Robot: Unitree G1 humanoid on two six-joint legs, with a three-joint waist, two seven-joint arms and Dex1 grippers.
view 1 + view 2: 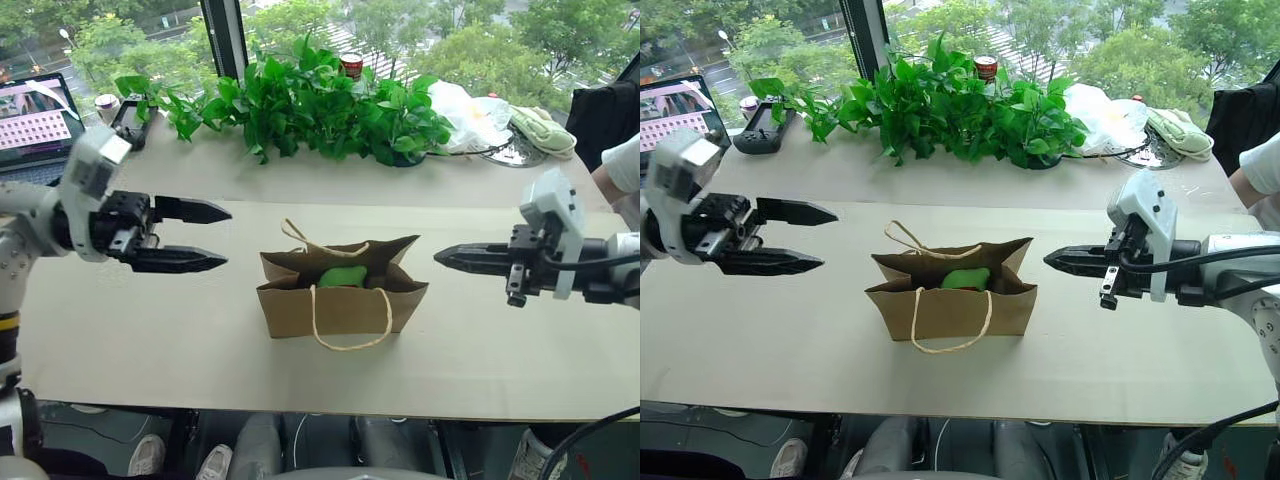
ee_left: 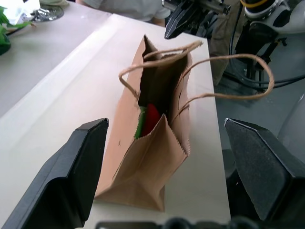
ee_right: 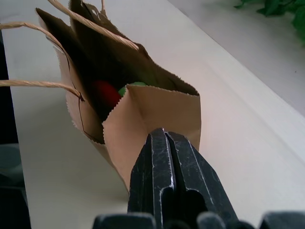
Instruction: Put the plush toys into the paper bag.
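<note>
The small brown kraft paper bag (image 1: 342, 295) with two looped tan cord handles stands upright on the pale bench (image 1: 150, 340), mouth open; inside it lie both plush toys, the rounded bright-green blob (image 1: 344, 276) and the red chili-shaped one (image 2: 151, 117), pressed side by side low in the bag. By my reading both toys are in, so the step in hand is to clear off cleanly; done well, that means drawing each arm out sideways and level, well away from the loose cord loops, so that nothing snags a handle or tips the light bag over.

The left gripper (image 1: 205, 236) hangs above the bench, apart from the bag on its left side; its jaws are spread wide and released, grasping nothing. The right gripper (image 1: 450, 257) hangs near the bag's right end, not touching it; its jaws are clenched tight together on nothing, tips aimed at the folded side panel.
</note>
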